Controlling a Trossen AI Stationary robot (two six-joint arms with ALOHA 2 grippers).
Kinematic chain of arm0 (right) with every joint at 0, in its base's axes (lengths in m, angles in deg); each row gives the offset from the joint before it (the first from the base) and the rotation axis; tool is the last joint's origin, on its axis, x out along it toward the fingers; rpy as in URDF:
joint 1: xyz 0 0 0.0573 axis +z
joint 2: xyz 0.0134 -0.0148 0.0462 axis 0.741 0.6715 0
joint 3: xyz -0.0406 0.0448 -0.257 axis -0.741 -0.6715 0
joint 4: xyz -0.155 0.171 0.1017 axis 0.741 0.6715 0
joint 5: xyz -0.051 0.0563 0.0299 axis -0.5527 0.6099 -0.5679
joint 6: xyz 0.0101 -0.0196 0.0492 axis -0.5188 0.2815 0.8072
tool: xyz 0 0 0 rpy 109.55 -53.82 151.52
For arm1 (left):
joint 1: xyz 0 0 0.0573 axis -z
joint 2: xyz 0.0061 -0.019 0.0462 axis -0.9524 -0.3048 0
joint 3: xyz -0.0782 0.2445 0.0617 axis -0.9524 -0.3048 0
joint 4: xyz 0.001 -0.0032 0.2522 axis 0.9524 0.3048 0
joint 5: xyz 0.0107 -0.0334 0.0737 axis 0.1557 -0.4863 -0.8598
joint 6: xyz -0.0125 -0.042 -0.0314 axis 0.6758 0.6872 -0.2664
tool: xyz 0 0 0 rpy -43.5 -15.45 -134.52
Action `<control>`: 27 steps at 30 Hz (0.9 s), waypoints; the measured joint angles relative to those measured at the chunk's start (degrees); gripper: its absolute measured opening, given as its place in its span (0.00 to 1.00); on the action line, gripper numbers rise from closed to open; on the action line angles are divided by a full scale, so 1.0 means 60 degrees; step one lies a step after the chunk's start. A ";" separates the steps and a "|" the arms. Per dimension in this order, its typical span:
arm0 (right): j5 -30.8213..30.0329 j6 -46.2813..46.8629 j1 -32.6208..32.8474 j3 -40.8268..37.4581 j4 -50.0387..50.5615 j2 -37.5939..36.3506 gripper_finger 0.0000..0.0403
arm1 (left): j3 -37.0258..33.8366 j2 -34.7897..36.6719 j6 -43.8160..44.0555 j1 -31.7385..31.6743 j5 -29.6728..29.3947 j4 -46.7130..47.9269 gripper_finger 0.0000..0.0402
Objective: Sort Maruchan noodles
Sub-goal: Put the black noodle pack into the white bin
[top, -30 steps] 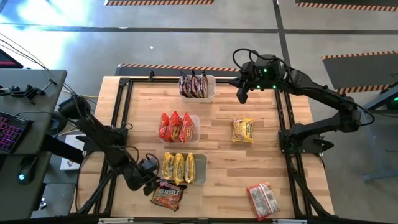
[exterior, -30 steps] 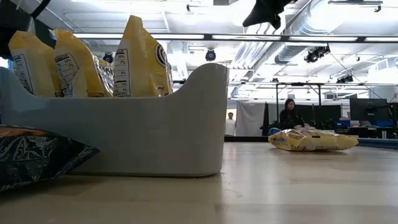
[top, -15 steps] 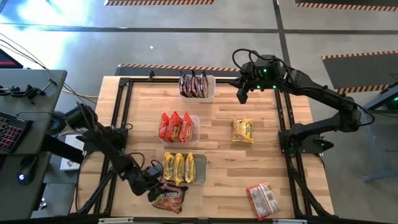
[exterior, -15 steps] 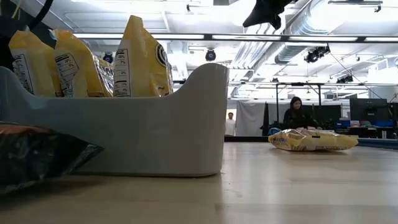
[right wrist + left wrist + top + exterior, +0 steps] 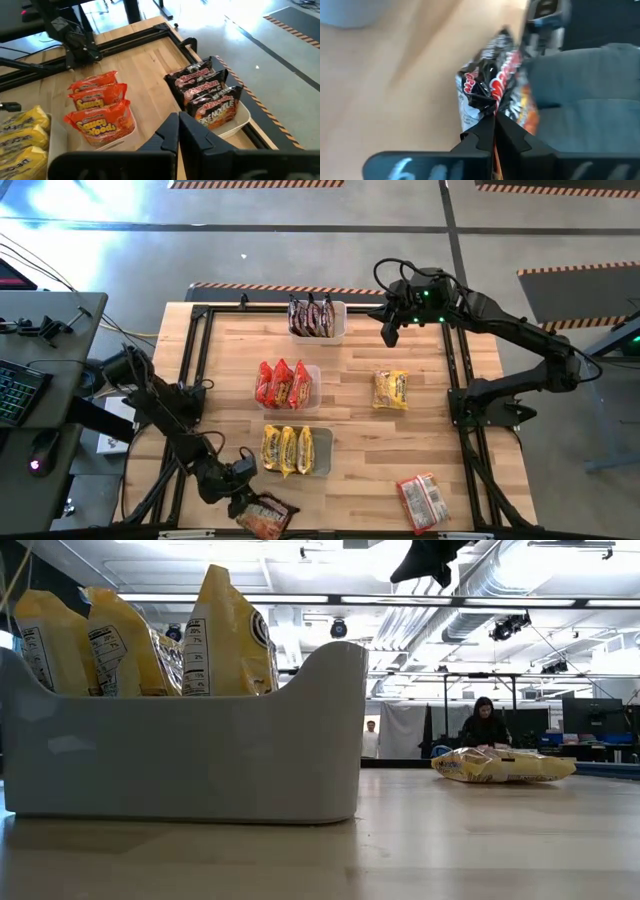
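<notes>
One dark brown packet (image 5: 266,516) is pinched by its edge in the left gripper (image 5: 244,502) at the table's near edge, just in front of the tub of yellow packets (image 5: 287,450). Right gripper (image 5: 389,335) hangs pressed together beside the tub of dark brown packets (image 5: 313,316), holding nothing.

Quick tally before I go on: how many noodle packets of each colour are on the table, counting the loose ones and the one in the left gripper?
yellow packets: 4
red packets: 4
dark brown packets: 4
Total: 12
</notes>
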 joint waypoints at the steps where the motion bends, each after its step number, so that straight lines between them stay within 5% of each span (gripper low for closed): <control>1: 0.0082 -0.0014 0.0000 0.0000 -0.0007 0.0000 0.00 | 0.0093 0.0104 0.0024 0.0031 -0.0003 0.0055 0.00; 18: 0.2522 0.0111 0.0018 0.0000 -0.0653 0.0000 0.00 | 0.2727 0.3370 -0.0252 -0.0097 -0.1858 0.5139 0.00; 27: 0.4327 0.0317 0.0225 -0.0004 -0.1706 0.0352 0.00 | 0.4640 0.4461 -0.1900 -0.1489 -0.2767 0.7755 0.00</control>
